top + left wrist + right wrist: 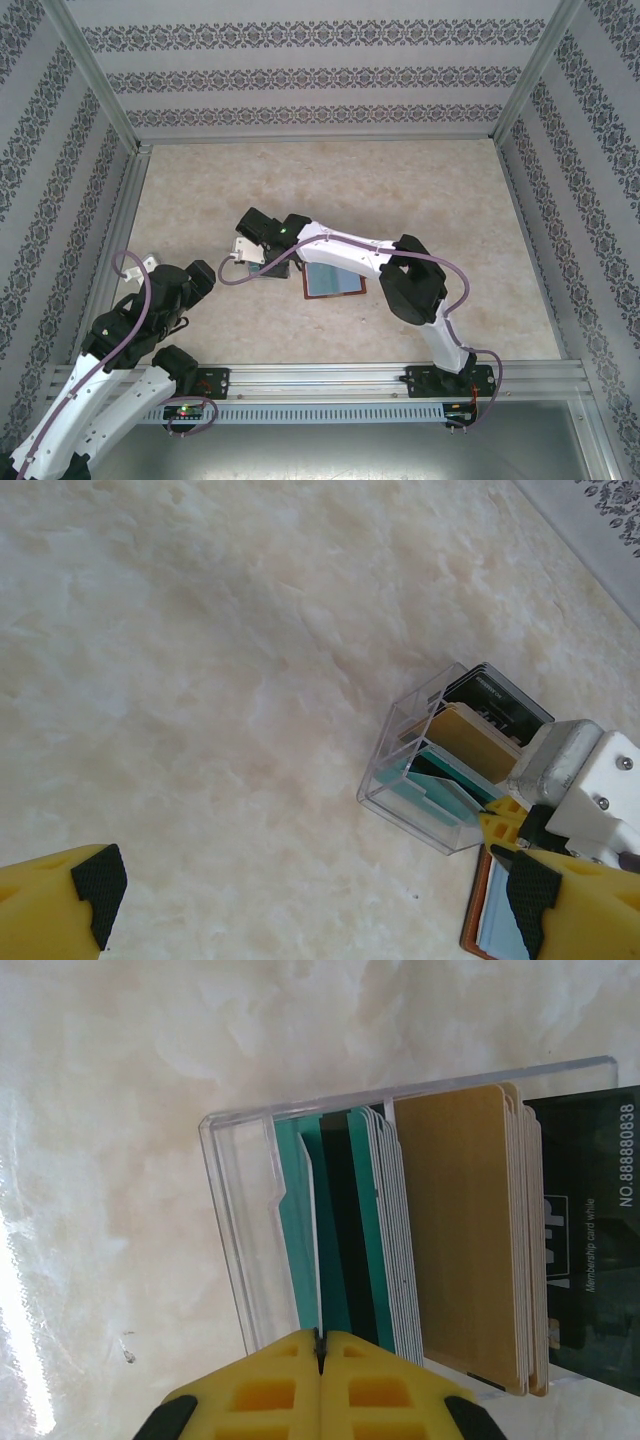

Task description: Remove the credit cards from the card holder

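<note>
Our left claw (312, 892) gapes wide, empty. Our right claw (320, 1345) is pinched shut over the tray (235, 1230); we cannot tell if it grips anything. The wallet (335, 283) lies open beside the tray.

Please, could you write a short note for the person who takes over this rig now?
Left pincer: open, empty, over bare table near the clear tray.
Right pincer: shut at the tray's rim. A thin card runs up to its tips; whether it is held, I cannot tell.
Card holder: lies open beside the tray, blue-grey inside up.
Done: unclear.
Left: check the holder for remaining cards.
</note>
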Controlling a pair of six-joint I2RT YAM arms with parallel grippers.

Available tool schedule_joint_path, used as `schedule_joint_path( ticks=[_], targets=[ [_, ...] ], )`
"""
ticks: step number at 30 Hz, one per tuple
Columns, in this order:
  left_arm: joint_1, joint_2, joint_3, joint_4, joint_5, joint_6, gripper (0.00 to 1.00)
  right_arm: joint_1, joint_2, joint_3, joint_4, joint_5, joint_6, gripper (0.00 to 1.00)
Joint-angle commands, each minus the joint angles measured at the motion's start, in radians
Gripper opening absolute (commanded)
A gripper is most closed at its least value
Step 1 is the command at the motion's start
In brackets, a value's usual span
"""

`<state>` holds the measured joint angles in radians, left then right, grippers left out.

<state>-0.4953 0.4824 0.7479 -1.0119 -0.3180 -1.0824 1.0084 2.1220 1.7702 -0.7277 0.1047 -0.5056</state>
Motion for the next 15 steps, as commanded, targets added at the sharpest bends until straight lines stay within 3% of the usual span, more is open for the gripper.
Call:
schedule_joint_path(
  ticks=[1,3,5,15],
  targets=[
    [0.011,-0.008,-0.006,-0.03,0.0,-0.013,1.0,0.014,0.026,0.016,0.01,0.033,-0.016,0.03],
    [0.011,-0.008,-0.006,-0.03,0.0,-0.012,1.0,0.014,0.032,0.014,0.014,0.044,-0.014,0.09],
    [0.011,-0.008,-0.007,-0.03,0.001,-0.011,0.99,0.014,0.035,0.012,0.02,0.056,-0.011,0.22],
    [0.012,-0.008,-0.013,-0.018,0.012,-0.004,1.0,0.004,0.041,0.006,0.043,0.104,0.018,0.26]
  ],
)
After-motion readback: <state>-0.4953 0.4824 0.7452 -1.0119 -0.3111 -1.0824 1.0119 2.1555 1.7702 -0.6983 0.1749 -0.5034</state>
